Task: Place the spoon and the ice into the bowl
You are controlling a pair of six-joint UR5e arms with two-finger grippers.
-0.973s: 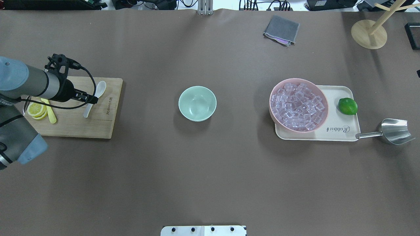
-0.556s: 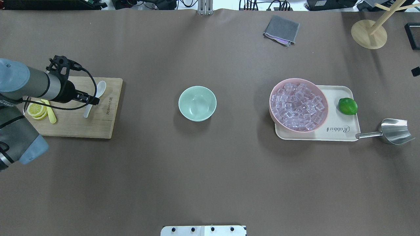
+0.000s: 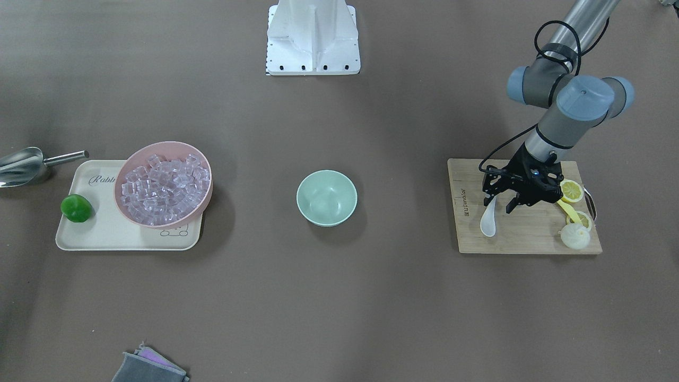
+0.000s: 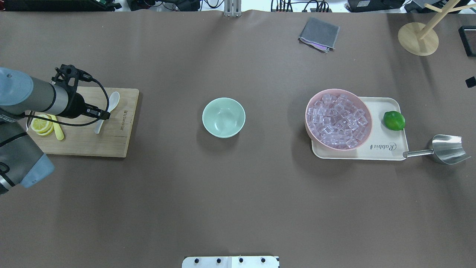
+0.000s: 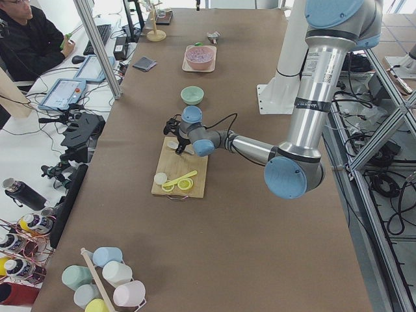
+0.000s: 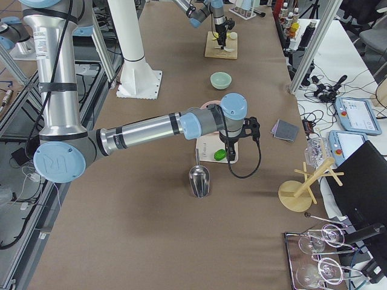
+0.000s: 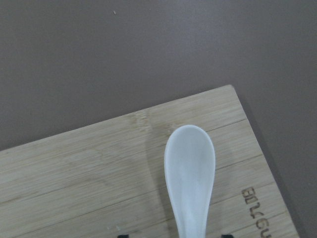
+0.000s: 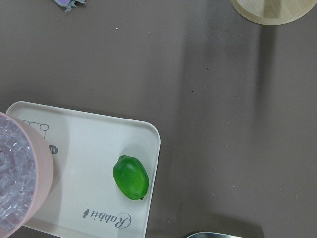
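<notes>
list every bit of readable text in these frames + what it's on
"Rabbit": cursive print on the cream tray, near its corner; the last letter is unclear.
Cutting board: one burnt-in line along its short edge, only partly legible; the wrist view cuts it off.
Left arm: printed band, too small to read.

The worktop (image 4: 238, 208) is lit evenly and fairly brightly from above by diffuse light. Soft-edged shadows are cast beside the bowl (image 4: 223, 117), the pink bowl (image 4: 338, 90) and the cutting board (image 4: 85, 143). Small glints are caught on the ice (image 3: 162, 185), and a bright sheen on the steel scoop (image 4: 448, 149). In the right wrist view, 2 faint dark bands are thrown across the worktop. The spoon (image 7: 189, 173) is rendered in slightly soft focus.
</notes>
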